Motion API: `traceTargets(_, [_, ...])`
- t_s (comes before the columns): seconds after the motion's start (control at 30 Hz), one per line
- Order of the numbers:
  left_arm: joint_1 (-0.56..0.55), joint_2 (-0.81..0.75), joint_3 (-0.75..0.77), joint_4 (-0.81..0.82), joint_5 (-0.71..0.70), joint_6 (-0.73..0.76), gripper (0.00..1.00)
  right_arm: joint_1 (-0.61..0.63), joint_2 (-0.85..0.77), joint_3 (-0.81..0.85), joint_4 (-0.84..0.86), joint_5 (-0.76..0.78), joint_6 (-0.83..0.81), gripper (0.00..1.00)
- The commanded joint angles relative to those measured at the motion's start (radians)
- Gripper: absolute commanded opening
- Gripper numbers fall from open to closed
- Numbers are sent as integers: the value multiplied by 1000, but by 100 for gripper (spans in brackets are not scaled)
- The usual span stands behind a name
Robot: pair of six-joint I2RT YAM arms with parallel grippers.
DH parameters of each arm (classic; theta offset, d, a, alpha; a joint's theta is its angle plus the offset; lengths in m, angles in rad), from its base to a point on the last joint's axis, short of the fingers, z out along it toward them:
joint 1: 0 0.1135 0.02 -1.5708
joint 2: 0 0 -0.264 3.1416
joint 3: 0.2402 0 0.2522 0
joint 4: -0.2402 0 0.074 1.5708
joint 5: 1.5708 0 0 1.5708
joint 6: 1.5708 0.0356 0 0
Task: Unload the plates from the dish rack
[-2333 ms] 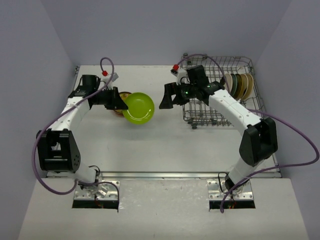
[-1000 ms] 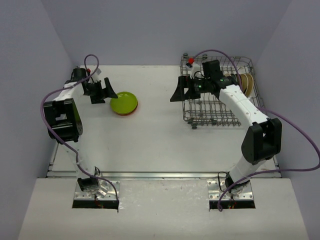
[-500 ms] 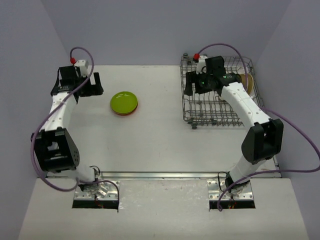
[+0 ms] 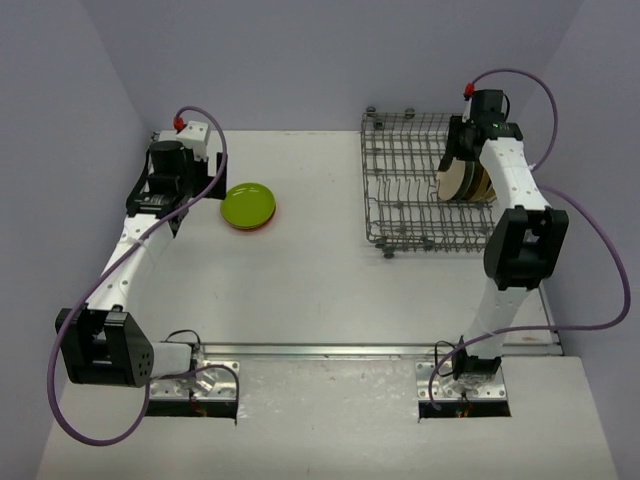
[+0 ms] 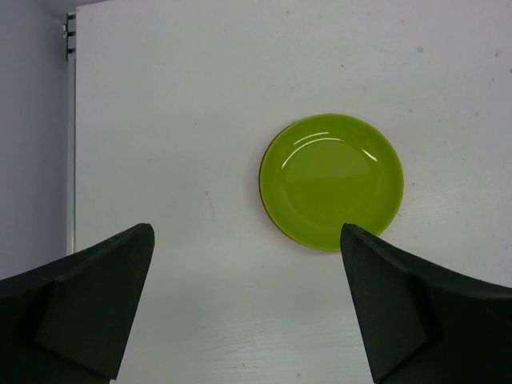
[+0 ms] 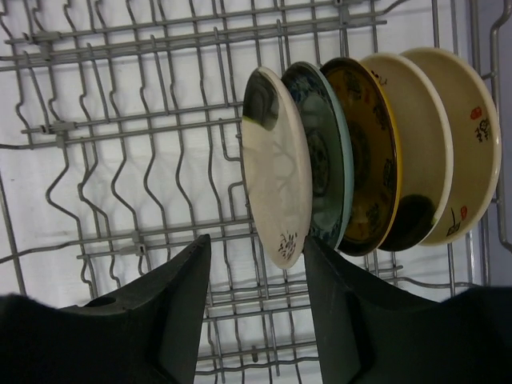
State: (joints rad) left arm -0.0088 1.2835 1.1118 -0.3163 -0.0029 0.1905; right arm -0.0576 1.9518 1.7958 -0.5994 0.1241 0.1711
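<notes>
**Plates in the dish rack: seat the fingers on one rim only**

Five plates stood on edge in a tight row at the 3 o'clock end of the dish rack in the right wrist view. A cream plate was in front, with a blue-green patterned plate close behind it. The right gripper straddled the cream plate's near rim with its jaws parted and nothing held. One finger sat toward 7 o'clock of the plate and the other toward 5 o'clock. Whether either touched the rim could not be told.

Taking this front plate looked like the step in hand. The 5 o'clock finger probably needed to slip into the slim gap behind the cream plate, not past the patterned one. A firm close, then a straight draw along the tines, seemed safest, since tilting could knock the neighbours.

At 10 o'clock on the table in the top view, a lime green plate lay on an orange-red plate. The left gripper hovered nearby, spread wide and empty.
</notes>
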Motion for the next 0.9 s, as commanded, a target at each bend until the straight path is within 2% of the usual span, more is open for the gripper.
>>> traceTargets(0.0, [-23, -10, -7, 48, -33, 13, 100, -14, 30, 73, 10, 21, 24, 50])
traceTargets(0.63, [-25, -3, -6, 42, -46, 14, 100, -25, 168, 154, 12, 103, -7, 46])
traceTargets(0.87, [-25, 3, 2, 39, -41, 8, 100, -25, 181, 138, 12, 89, -19, 35])
